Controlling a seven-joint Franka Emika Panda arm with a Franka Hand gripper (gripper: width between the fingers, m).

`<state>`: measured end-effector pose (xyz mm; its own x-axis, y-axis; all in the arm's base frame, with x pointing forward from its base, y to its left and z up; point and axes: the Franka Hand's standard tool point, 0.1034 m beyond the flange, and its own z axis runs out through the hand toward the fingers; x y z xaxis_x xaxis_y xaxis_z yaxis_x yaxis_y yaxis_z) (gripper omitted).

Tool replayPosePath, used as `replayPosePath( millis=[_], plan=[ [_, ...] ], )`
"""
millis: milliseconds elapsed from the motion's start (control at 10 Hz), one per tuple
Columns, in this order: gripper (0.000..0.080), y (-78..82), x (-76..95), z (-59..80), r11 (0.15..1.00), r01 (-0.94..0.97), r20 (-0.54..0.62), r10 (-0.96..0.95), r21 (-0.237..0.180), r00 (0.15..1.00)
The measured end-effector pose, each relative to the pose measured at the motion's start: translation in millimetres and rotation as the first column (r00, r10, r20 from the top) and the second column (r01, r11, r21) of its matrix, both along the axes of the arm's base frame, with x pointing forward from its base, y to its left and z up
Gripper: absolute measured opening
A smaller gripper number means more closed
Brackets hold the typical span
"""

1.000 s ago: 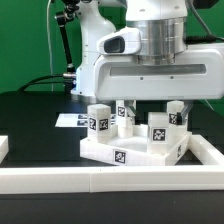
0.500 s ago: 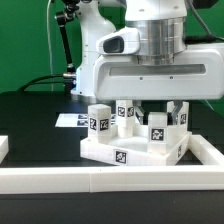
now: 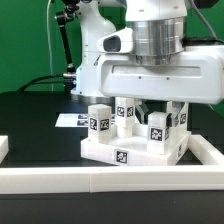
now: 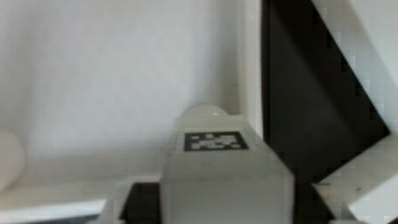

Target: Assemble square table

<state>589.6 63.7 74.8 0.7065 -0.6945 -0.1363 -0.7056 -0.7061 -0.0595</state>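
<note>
Over the slab (image 3: 128,148) my pincer (image 3: 147,111) hangs low among the upright legs, its fingers reaching down behind the front leg (image 3: 158,131). Whether the fingers pinch a leg I cannot tell from outside; they stand partly closed, neither wide nor pressed together. Seen from my wrist, one tagged leg (image 4: 221,170) rises right between them, its black-and-white tag facing the camera, with a dark finger (image 4: 311,100) close beside it.

On the black counter (image 3: 40,135) the slab lies flat near the middle, a tag on its front edge. Four short legs stand on it: one at 9 o'clock of the slab's centre (image 3: 98,120), one toward 12 o'clock (image 3: 124,114), one at 2 o'clock (image 3: 178,116), and the front one nearest the camera at about 4 o'clock.

White rails (image 3: 110,180) run along the front and the exterior view's right. Behind the slab, at 10 o'clock, the marker board (image 3: 68,119) lies flat on the counter.
</note>
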Motion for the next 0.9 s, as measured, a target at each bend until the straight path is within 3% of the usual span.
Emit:
replayPosePath(
  millis=[500, 900],
  plan=[
    [0.0290, 13.8, 4.7, 0.2, 0.905, 0.425, -0.021, -0.426, -0.010, 0.905],
    [0.0290, 24.1, 7.5, 1.0, 0.718, 0.696, -0.055, -0.695, -0.019, 0.716]
  ],
)
